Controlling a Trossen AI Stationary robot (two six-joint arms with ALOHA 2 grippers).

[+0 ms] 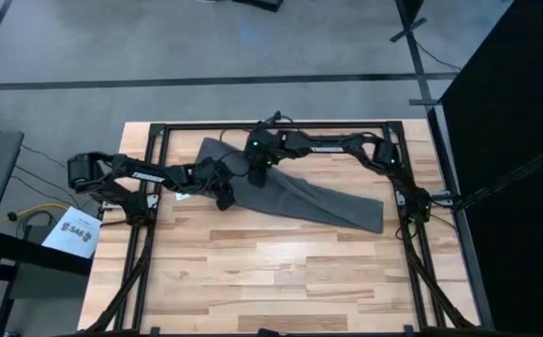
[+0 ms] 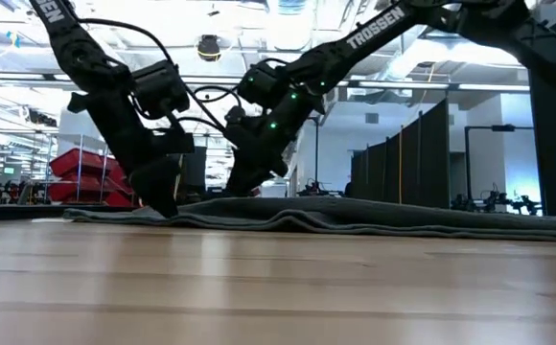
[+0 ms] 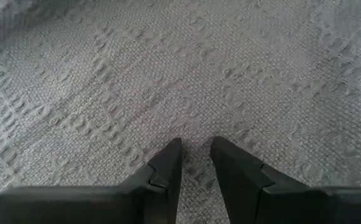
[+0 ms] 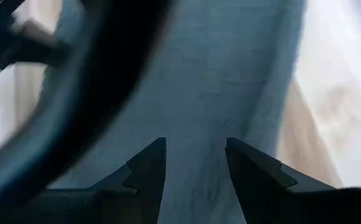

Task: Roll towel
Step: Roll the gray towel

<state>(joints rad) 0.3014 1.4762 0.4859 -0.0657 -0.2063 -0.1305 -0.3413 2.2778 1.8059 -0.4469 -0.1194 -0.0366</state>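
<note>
Left wrist view shows my left end effector (image 3: 196, 152) pressed down on the towel (image 3: 180, 74), its two dark fingers (image 3: 165, 168) set close with only a narrow gap, and weave filling the frame around them; I cannot tell whether any cloth is pinched in that gap. In the right wrist view my right end effector (image 4: 196, 155) hangs over the towel (image 4: 230, 81) with its fingers (image 4: 149, 165) spread apart and nothing between them, while a blurred dark cable sweeps across the upper left of the frame. In the high view, my left end effector (image 1: 225, 194) sits at the towel's left edge, just left of centre, and my right end effector (image 1: 256, 168) is close beside it, slightly higher in the frame. The towel (image 1: 300, 192) lies as a long dark grey strip on the wooden bench (image 1: 253, 271), running from upper centre down to the right. In the low view the towel (image 2: 355, 218) lies low and rumpled across the bench (image 2: 278, 287), with both end effectors (image 2: 163, 201) (image 2: 238, 184) at its left part.
</note>
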